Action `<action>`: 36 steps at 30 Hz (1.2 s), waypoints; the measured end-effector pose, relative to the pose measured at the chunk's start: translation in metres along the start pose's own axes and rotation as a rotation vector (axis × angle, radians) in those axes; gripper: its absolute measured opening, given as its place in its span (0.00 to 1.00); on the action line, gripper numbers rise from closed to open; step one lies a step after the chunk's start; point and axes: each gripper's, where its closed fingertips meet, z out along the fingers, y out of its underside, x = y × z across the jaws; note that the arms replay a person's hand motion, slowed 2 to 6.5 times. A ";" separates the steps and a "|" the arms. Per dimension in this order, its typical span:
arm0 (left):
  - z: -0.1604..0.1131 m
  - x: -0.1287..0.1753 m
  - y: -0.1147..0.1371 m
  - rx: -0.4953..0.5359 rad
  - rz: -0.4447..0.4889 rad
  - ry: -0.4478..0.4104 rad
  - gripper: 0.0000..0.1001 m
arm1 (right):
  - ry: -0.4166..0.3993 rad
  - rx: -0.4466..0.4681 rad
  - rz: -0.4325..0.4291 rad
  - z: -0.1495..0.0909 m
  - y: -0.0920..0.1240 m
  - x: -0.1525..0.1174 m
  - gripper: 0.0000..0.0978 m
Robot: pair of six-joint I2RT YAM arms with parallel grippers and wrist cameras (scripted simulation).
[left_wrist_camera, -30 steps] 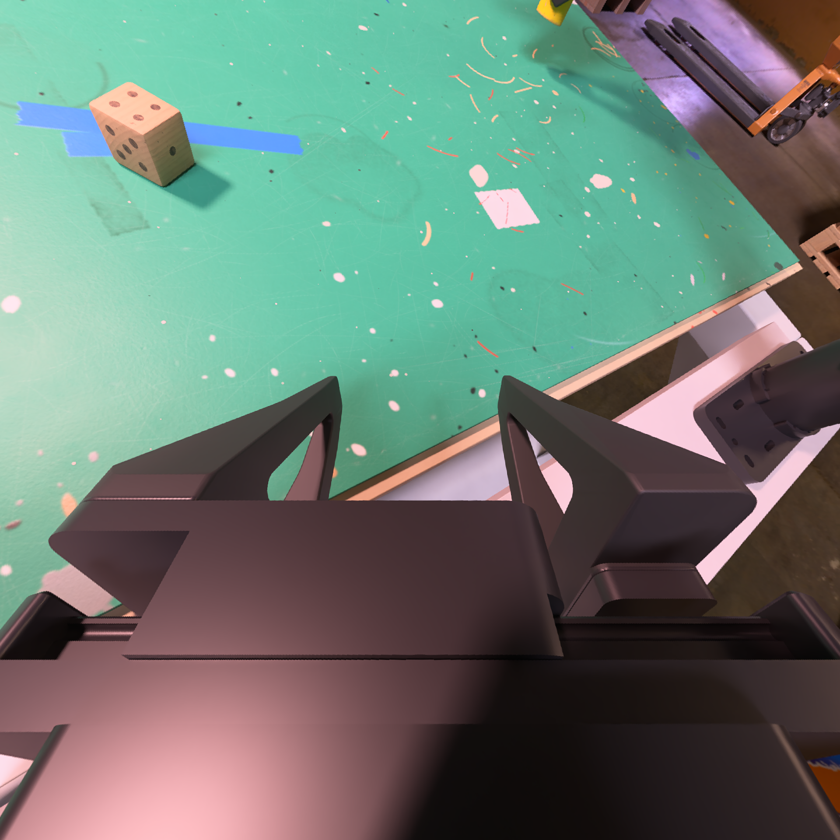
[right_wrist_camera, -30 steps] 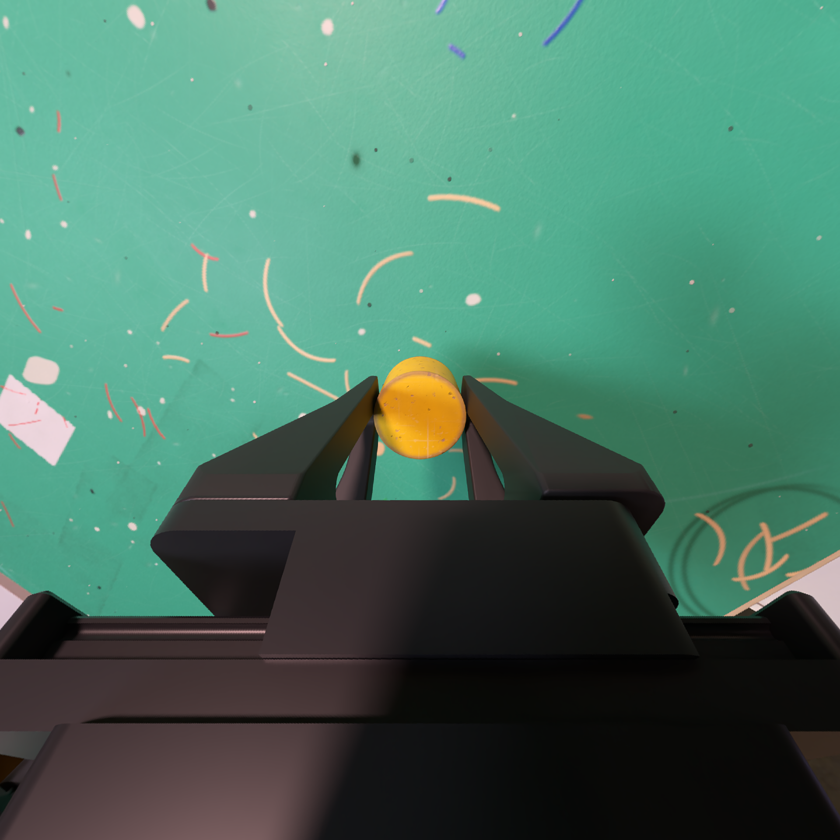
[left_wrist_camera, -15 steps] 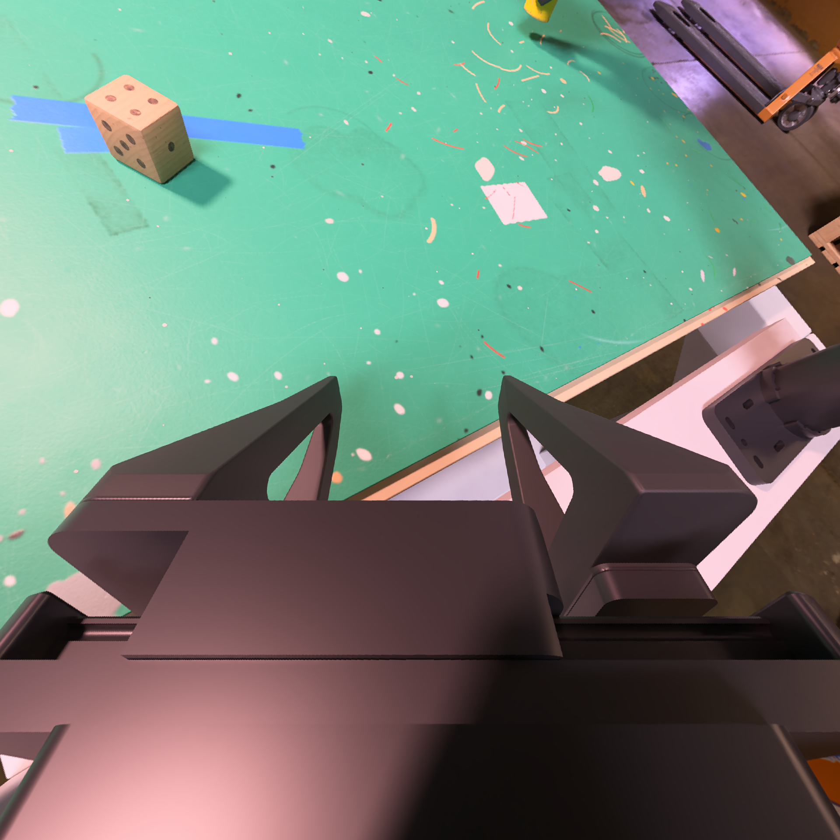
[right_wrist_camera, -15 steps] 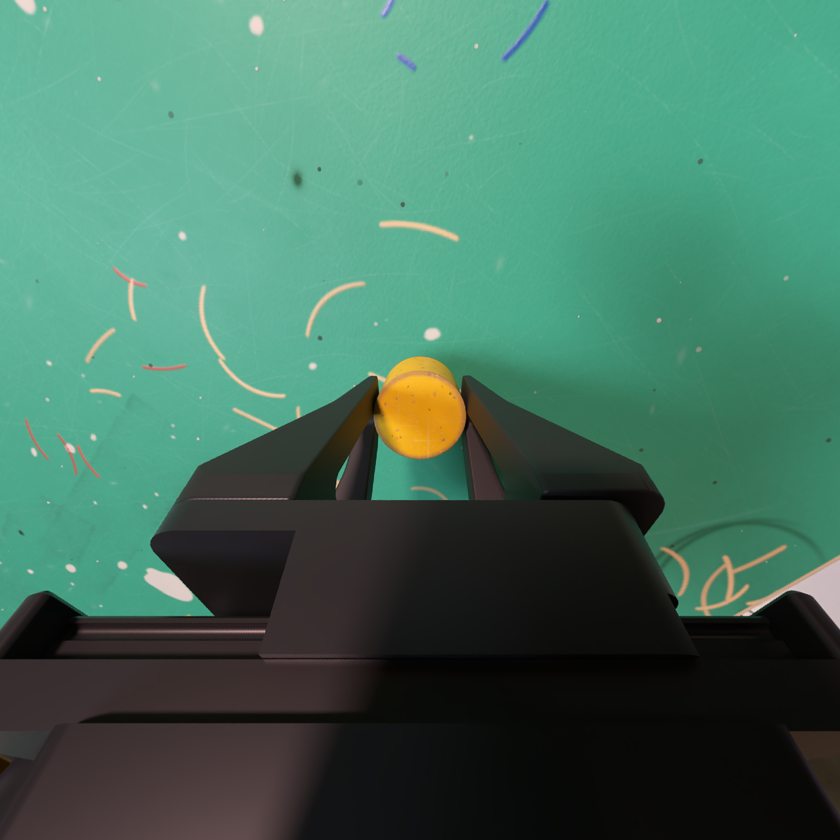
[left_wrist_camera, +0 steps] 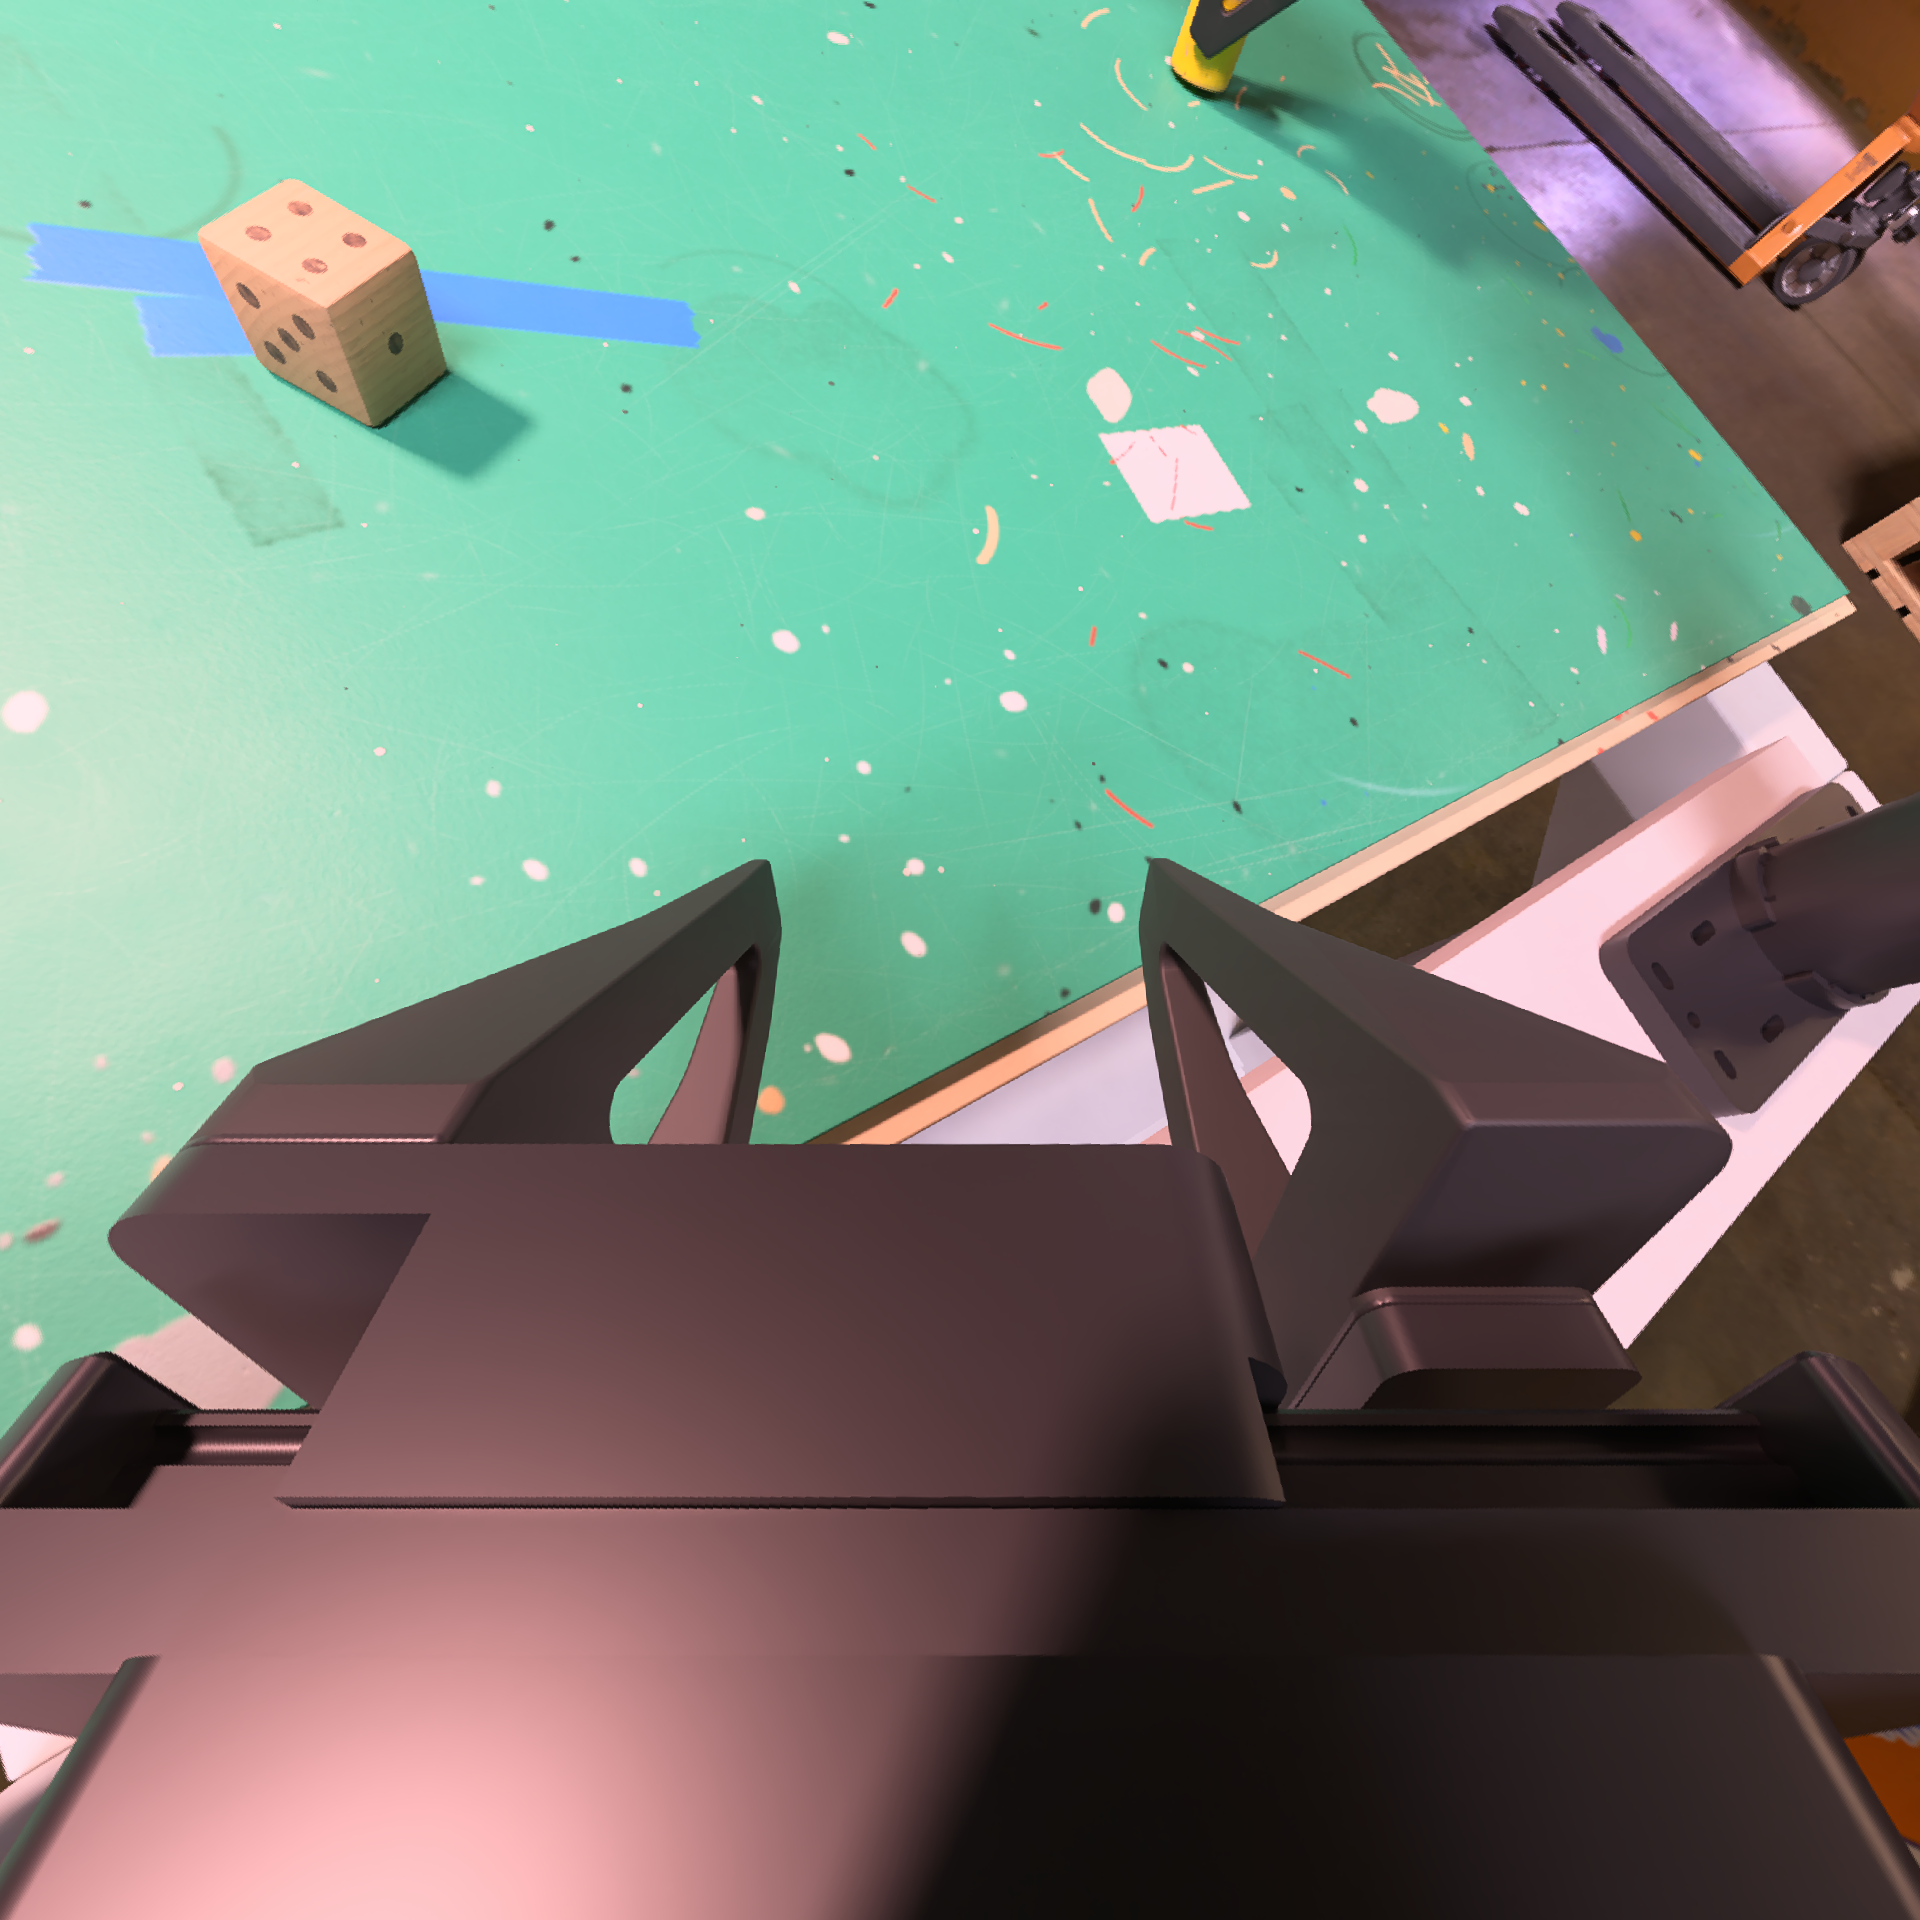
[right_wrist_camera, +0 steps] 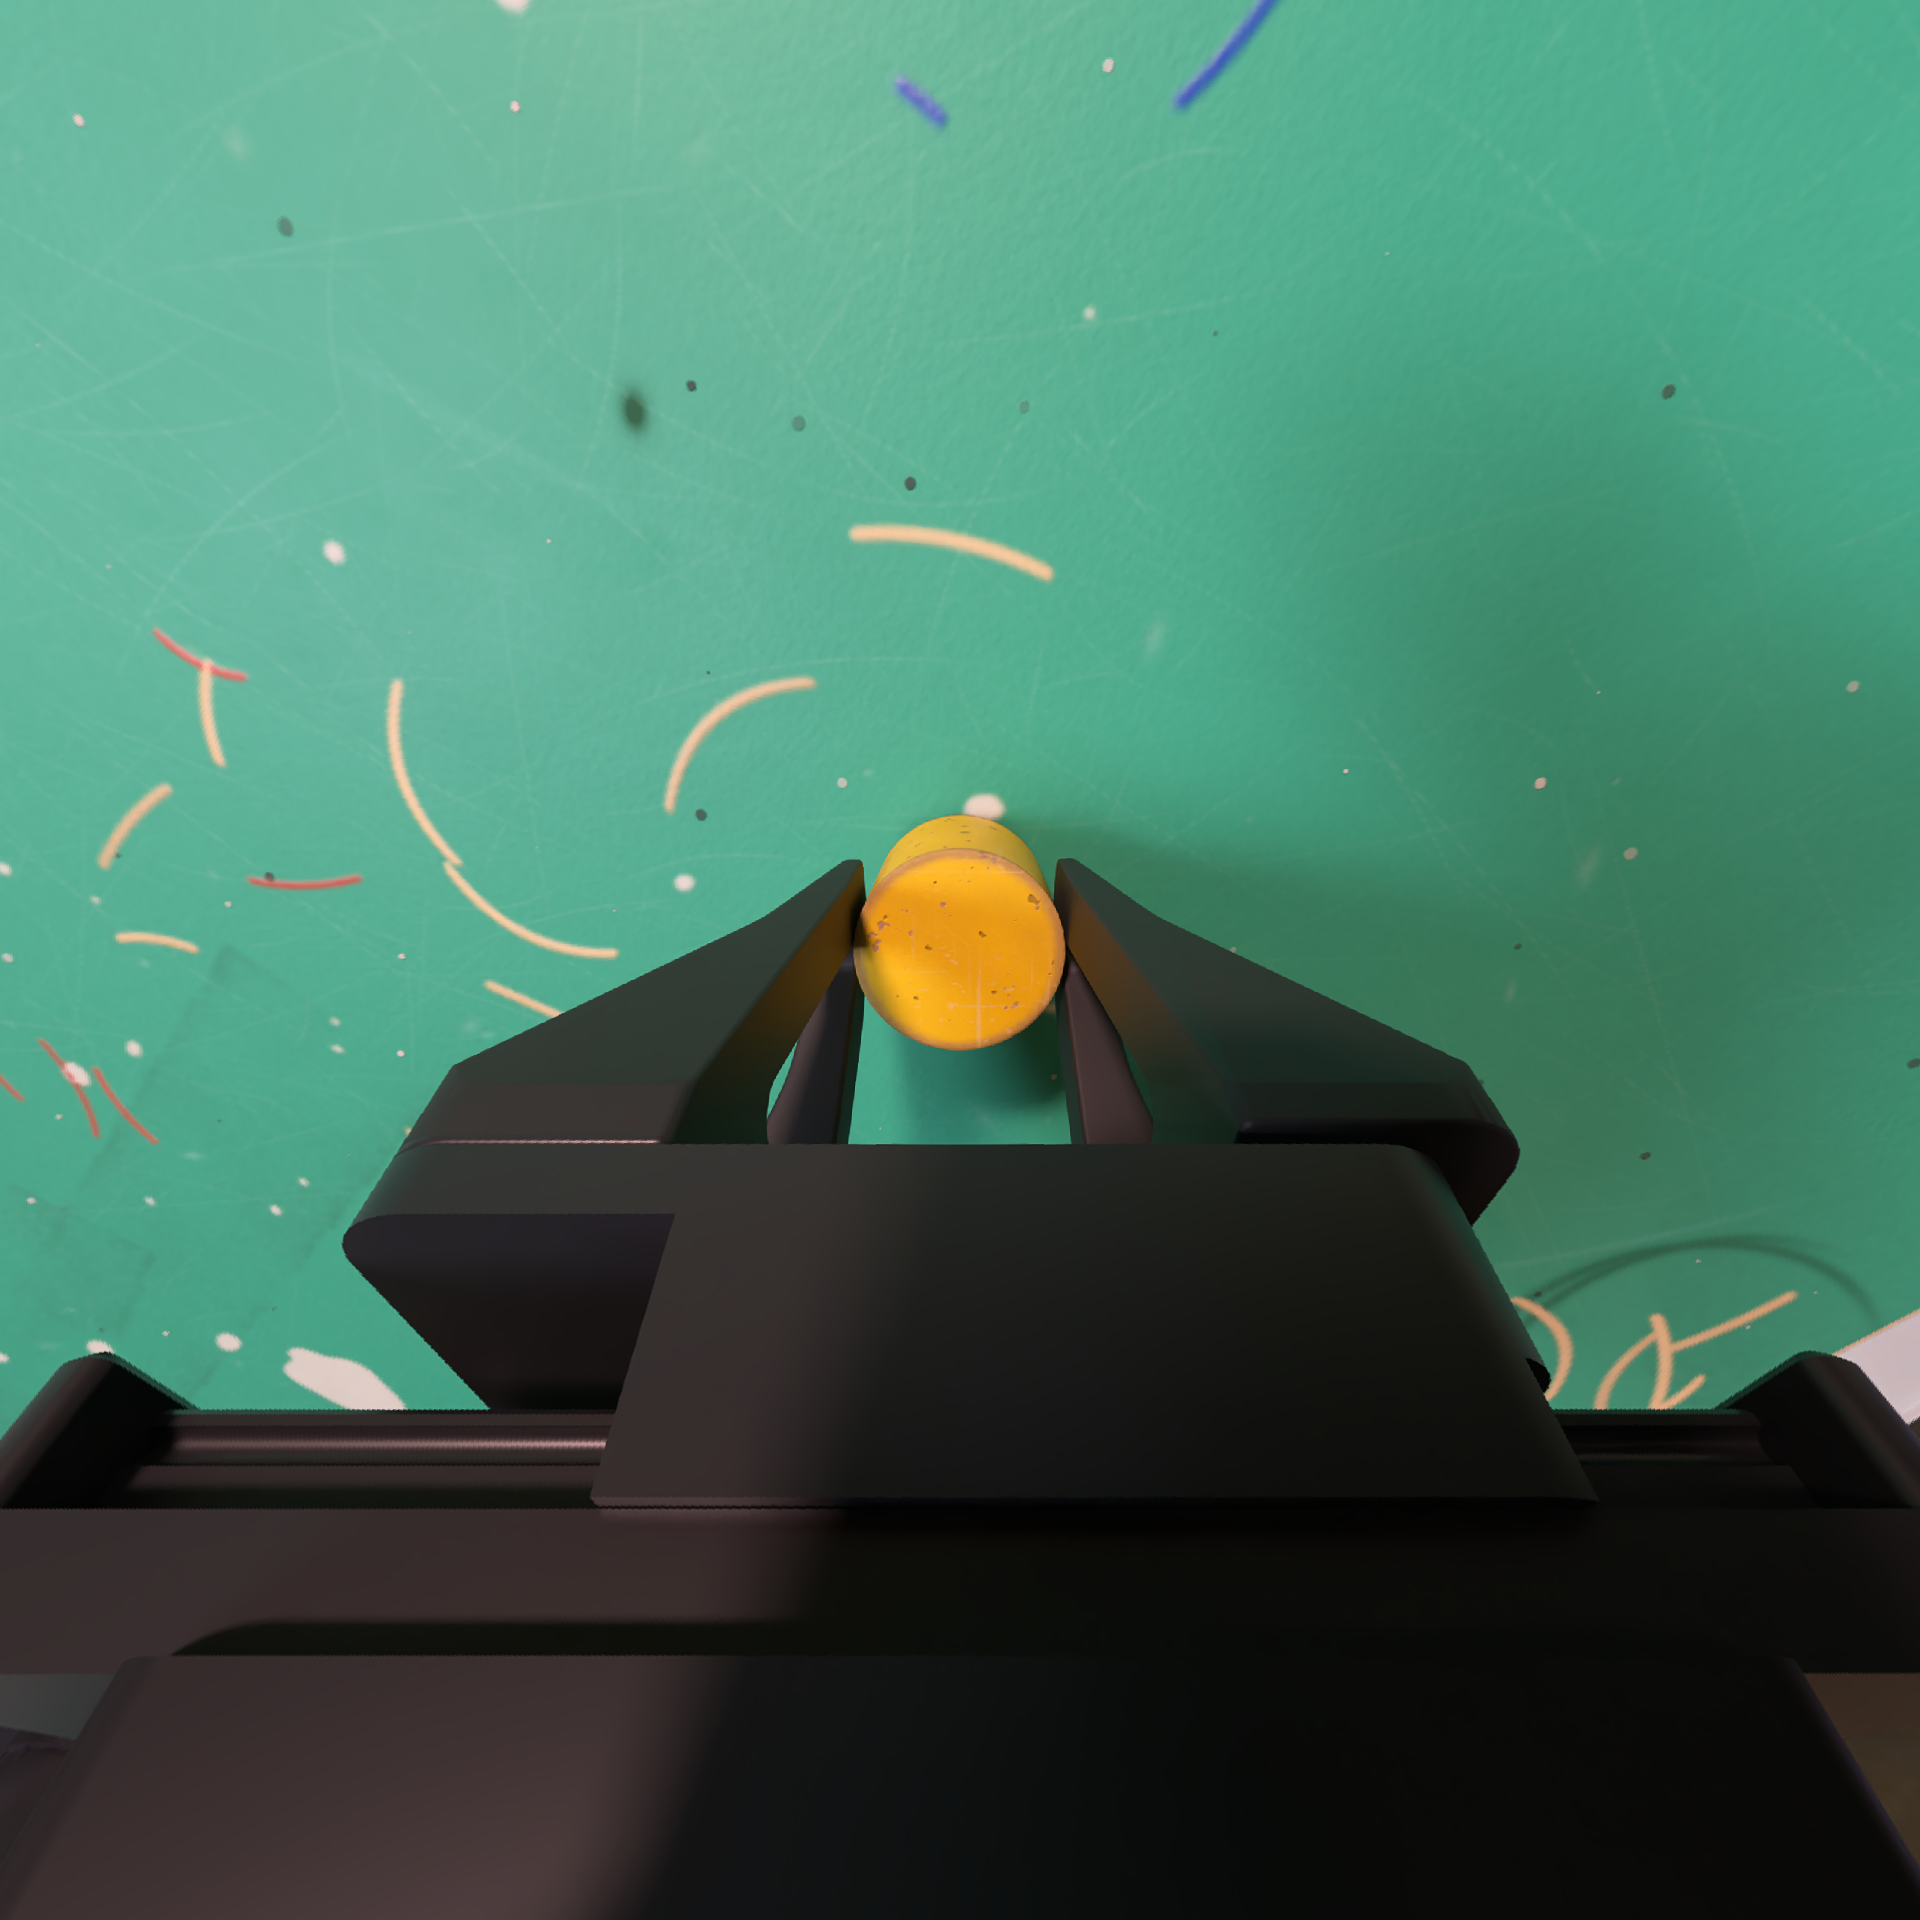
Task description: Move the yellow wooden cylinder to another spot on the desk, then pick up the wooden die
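The yellow wooden cylinder (right_wrist_camera: 961,940) sits upright between the fingertips of my right gripper (right_wrist_camera: 959,883), which is shut on it low over the green desk (right_wrist_camera: 1351,416). In the left wrist view the cylinder (left_wrist_camera: 1205,57) shows at the top edge, held by the right gripper's dark fingers, its base close to the desk. The wooden die (left_wrist_camera: 324,299) rests on the desk at the upper left, on a strip of blue tape (left_wrist_camera: 561,310). My left gripper (left_wrist_camera: 958,883) is open and empty above the desk's near edge, far from the die.
The desk's near edge (left_wrist_camera: 1455,821) runs diagonally at the right, with a white frame (left_wrist_camera: 1558,956) and a dark arm base (left_wrist_camera: 1756,966) beyond it. An orange pallet jack (left_wrist_camera: 1766,197) stands on the floor at the top right. A white patch (left_wrist_camera: 1174,473) marks mid-desk.
My right gripper has carried the cylinder across the desk and lower toward it; the marks beneath have shifted. In the left wrist view the cylinder has come further into view at the top.
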 end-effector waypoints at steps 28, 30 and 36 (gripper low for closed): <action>-0.002 -0.004 0.000 0.019 -0.008 0.018 0.59 | -0.086 0.402 -0.317 -0.156 -0.079 -0.155 0.87; -0.003 -0.004 -0.001 0.025 -0.007 0.023 0.59 | -0.163 0.410 -0.405 -0.152 -0.085 -0.189 0.86; -0.003 -0.002 -0.003 0.035 -0.004 0.033 0.59 | -0.279 0.401 -0.723 -0.121 -0.096 -0.279 0.85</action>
